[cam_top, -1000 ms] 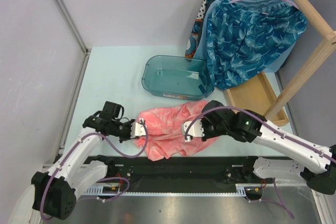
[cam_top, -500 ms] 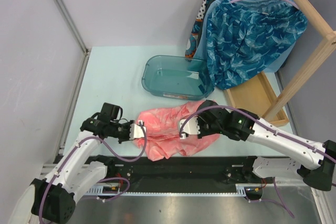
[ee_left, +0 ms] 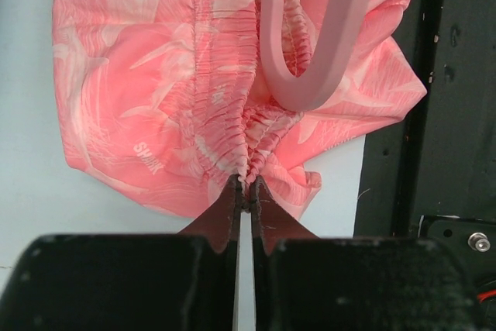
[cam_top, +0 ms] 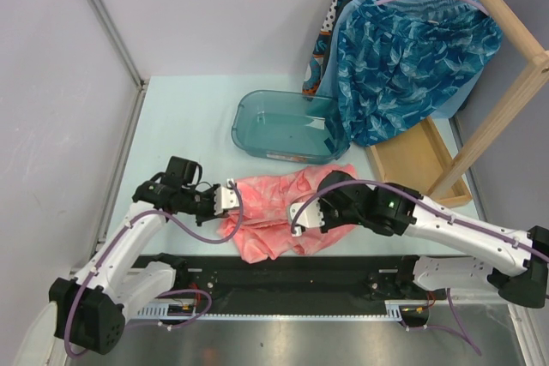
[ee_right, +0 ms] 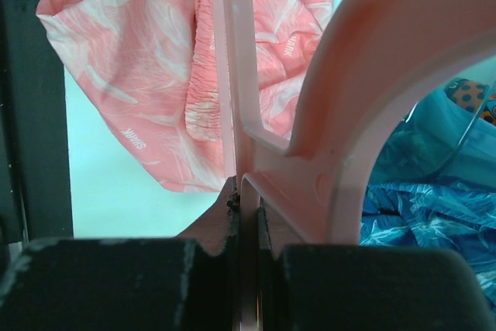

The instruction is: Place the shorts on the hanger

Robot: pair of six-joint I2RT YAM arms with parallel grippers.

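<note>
While my left gripper (ee_left: 246,191) pinches the shorts (ee_left: 147,106) at the waistband, my right gripper (ee_right: 245,190) clamps the hanger (ee_right: 349,106). Best practice: hold waistband taut, slide hanger in slowly.

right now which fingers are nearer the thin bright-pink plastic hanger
Right. The right fingers are clamped on the thin bright-pink plastic hanger; the left fingers pinch the coral-pink fabric shorts at the waistband, with the hanger's rounded arm end just beyond them.
</note>
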